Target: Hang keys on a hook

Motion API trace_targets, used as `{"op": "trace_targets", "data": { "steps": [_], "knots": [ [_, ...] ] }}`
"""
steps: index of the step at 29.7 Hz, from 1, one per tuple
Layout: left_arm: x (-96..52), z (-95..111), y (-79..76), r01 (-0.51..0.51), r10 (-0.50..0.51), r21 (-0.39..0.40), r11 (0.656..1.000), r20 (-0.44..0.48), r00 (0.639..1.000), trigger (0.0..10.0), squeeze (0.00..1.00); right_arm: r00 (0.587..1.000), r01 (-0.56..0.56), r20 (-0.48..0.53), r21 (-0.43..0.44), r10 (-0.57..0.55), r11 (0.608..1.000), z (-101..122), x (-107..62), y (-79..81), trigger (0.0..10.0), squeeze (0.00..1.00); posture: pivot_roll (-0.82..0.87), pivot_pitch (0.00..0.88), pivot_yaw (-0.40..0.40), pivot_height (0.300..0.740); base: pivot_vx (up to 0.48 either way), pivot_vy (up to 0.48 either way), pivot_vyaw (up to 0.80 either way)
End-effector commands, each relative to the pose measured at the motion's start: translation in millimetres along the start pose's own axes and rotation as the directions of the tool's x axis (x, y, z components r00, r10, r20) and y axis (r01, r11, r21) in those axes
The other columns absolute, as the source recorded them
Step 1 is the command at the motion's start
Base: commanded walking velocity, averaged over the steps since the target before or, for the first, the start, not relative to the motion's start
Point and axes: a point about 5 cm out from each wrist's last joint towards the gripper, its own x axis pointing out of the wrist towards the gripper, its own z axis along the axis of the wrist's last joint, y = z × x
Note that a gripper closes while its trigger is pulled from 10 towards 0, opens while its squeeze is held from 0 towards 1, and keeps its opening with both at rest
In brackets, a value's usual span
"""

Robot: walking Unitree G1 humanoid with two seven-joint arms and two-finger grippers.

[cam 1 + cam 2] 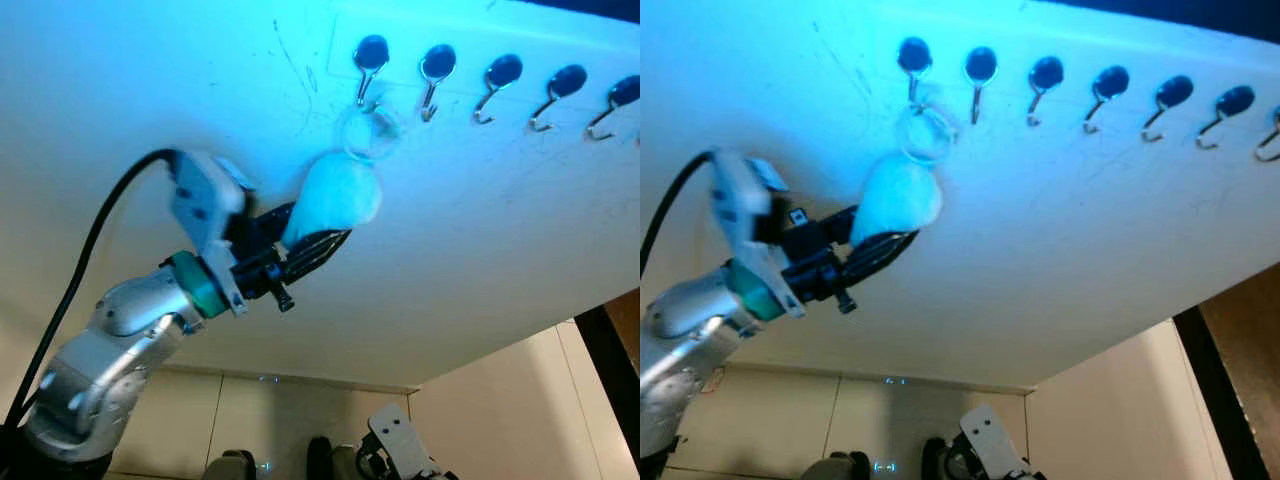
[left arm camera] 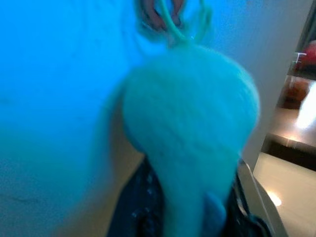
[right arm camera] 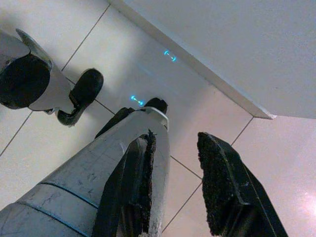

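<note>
A teal fluffy pom-pom keychain with a clear ring at its top is held up against the white wall. My left gripper is shut on the pom-pom's lower end, arm raised from the lower left. The ring lies right at the tip of the leftmost black-capped hook; I cannot tell whether it is over the hook. In the left wrist view the pom-pom is close and blurred, with the ring beyond it. My right gripper hangs idle over the floor, open.
Several more metal hooks run in a row to the right along the white wall panel. A dark door frame stands at the lower right. Below are a tiled floor and my own foot.
</note>
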Motion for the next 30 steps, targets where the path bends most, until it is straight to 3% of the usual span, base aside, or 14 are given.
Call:
{"op": "trace_targets", "data": {
  "steps": [1,2,6,7,13,16,17,18,20,22,23,24,27,30],
  "knots": [
    [1.2,-16.4,-5.0,0.012,-0.011,0.01,1.0,-0.085,0.996,10.0,0.45,0.998,-0.014,-0.061,0.005,0.015,1.0,-15.9,-5.8,4.8,10.0,0.0,-0.02,0.166,-0.02,0.74,0.0,0.0,0.0],
    [1.4,-20.7,-3.4,0.0,0.003,0.028,1.0,-0.101,0.995,10.0,1.0,0.998,-0.015,-0.062,0.006,0.015,1.0,-16.7,-6.1,5.7,10.0,0.0,-0.02,0.171,-0.016,0.74,0.0,0.0,0.0],
    [-7.4,-34.6,-4.1,0.0,0.012,0.072,0.997,-0.163,0.987,10.0,1.0,0.998,-0.011,-0.063,0.014,0.012,1.0,-18.1,-6.8,6.4,10.0,0.0,-0.03,0.173,-0.009,0.74,0.0,0.0,0.0],
    [-19.7,-55.0,-8.8,0.029,0.008,0.142,0.989,-0.249,0.968,10.0,0.0,0.998,-0.008,-0.066,0.018,0.009,1.0,-20.0,-7.8,6.5,10.0,0.0,-0.03,0.174,-0.009,0.74,0.0,0.0,0.0],
    [-61.9,-118.6,-27.9,0.141,-0.007,0.236,0.961,-0.492,0.87,10.0,0.0,0.997,0.0,-0.075,0.028,0.002,1.0,-24.4,-10.4,6.2,10.0,0.0,-0.03,0.177,-0.006,0.74,0.0,0.0,0.0],
    [-98.1,-175.9,-37.9,-0.022,0.109,0.141,0.99,-0.651,0.751,10.0,0.0,0.995,0.005,-0.098,0.039,-0.001,0.999,-32.1,-14.2,7.7,10.0,0.0,-0.04,0.178,-0.008,0.74,0.0,0.0,0.0],
    [-98.1,-175.9,-37.9,-0.022,0.109,0.141,0.99,-0.651,0.751,10.0,0.0,0.995,0.005,-0.098,0.039,-0.001,0.999,-32.1,-14.2,7.7,10.0,0.0,-0.04,0.178,-0.008,0.74,0.0,0.0,0.0],
    [-119.3,-206.4,-48.2,-0.123,0.161,0.106,0.987,-0.742,0.651,10.0,0.0,0.993,0.004,-0.115,0.044,0.001,0.999,-37.4,-16.9,9.3,10.0,0.0,-0.04,0.179,-0.012,0.74,0.0,0.0,0.0],
    [-119.3,-206.4,-48.2,-0.123,0.161,0.106,0.987,-0.742,0.651,10.0,0.0,0.993,0.004,-0.115,0.044,0.001,0.999,-37.4,-16.9,9.3,10.0,0.0,-0.04,0.179,-0.012,0.74,0.0,0.0,0.0],
    [-153.4,-248.2,-70.9,-0.278,0.227,0.105,0.955,-0.862,0.453,10.0,0.0,0.99,-0.001,-0.143,0.051,0.009,0.999,-45.8,-21.4,11.3,10.0,0.0,-0.04,0.177,-0.022,0.74,0.0,0.0,0.0],
    [-153.4,-248.2,-70.9,-0.278,0.227,0.105,0.955,-0.862,0.453,10.0,0.0,0.99,-0.001,-0.143,0.051,0.009,0.999,-45.8,-21.4,11.3,10.0,0.0,-0.04,0.177,-0.022,0.74,0.0,0.0,0.0],
    [-175.8,-267.7,-82.1,-0.394,0.256,0.126,0.911,-0.92,0.296,10.0,0.0,0.988,0.008,-0.152,0.075,0.004,0.997,-48.7,-23.2,9.8,10.0,0.0,-0.05,0.168,-0.048,0.74,0.0,0.0,0.0],
    [-187.8,-274.7,-87.9,-0.436,0.246,0.127,0.891,-0.942,0.228,10.0,0.0,0.989,0.017,-0.147,0.1,-0.002,0.995,-48.0,-23.1,8.0,10.0,0.0,-0.05,0.168,-0.048,0.74,0.0,0.0,0.0],
    [-188.8,-276.7,-88.0,-0.457,0.252,0.124,0.881,-0.94,0.231,10.0,0.0,0.992,0.029,-0.122,0.129,-0.013,0.991,-42.9,-21.0,3.7,10.0,0.0,-0.07,0.161,-0.065,0.74,0.0,0.0,0.0]
  ]
}}
